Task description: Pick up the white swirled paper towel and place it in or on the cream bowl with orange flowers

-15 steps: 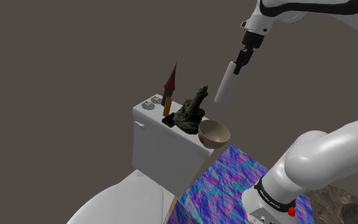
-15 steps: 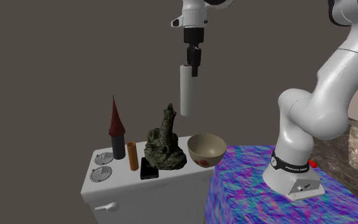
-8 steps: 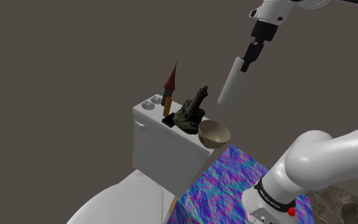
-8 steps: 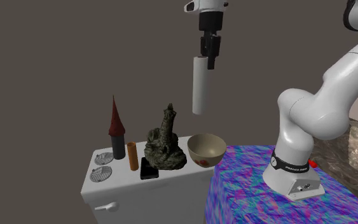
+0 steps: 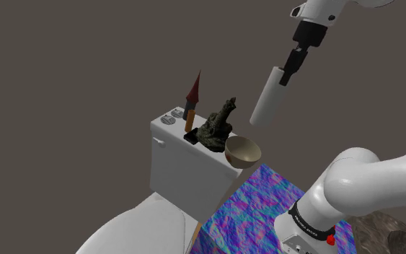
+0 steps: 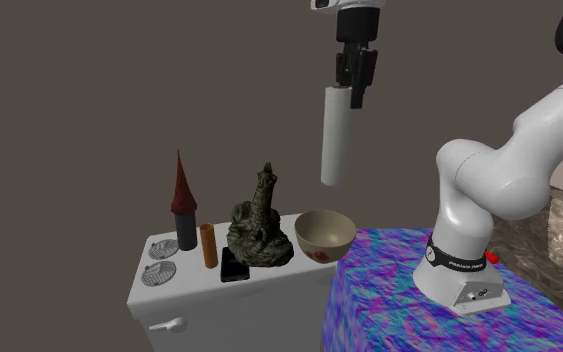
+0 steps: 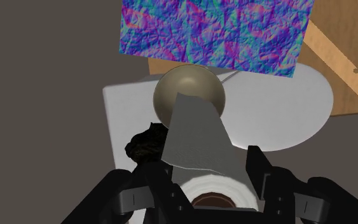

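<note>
Movement toward the cream bowl (image 6: 324,233) is the change. Over the last second my gripper (image 6: 354,90) has carried the paper towel roll (image 6: 335,135) toward the second exterior view's right and a little higher. It has gone from above the dark figurine (image 6: 259,228) to above the bowl's right half. I judge the carry almost finished, with only a small shift and then a descent left before I let go.

My fingers (image 7: 258,167) are clamped on the roll's upper end, one on each side of it. The roll hangs in the air, well above the toilet tank (image 6: 194,300), touching nothing but me.

Its long axis runs close to vertical, with the held end up and the free end down. In the shoulder view the roll (image 5: 267,95) leans, its lower end swung toward that view's left, away from my gripper (image 5: 289,72). From the wrist I look down its cardboard core along its length, and the far end of the roll (image 7: 199,137) overlaps the near rim of the bowl (image 7: 184,83). So it points roughly at the target, though not yet at its centre.
</note>
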`<action>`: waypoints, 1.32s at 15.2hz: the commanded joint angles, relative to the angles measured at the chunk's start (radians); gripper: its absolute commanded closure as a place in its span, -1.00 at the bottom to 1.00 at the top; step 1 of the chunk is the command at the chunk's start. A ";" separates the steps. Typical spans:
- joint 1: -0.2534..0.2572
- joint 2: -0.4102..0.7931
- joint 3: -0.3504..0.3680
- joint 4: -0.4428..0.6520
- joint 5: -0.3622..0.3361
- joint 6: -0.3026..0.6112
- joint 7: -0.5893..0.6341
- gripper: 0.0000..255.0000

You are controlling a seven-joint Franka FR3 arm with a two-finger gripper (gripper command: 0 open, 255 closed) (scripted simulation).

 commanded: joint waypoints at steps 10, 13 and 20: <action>-0.004 -0.048 -0.003 -0.178 -0.005 0.129 -0.001 1.00; -0.005 -0.058 -0.005 -0.224 -0.007 0.166 -0.002 1.00; -0.008 -0.073 -0.009 -0.327 -0.011 0.254 -0.004 1.00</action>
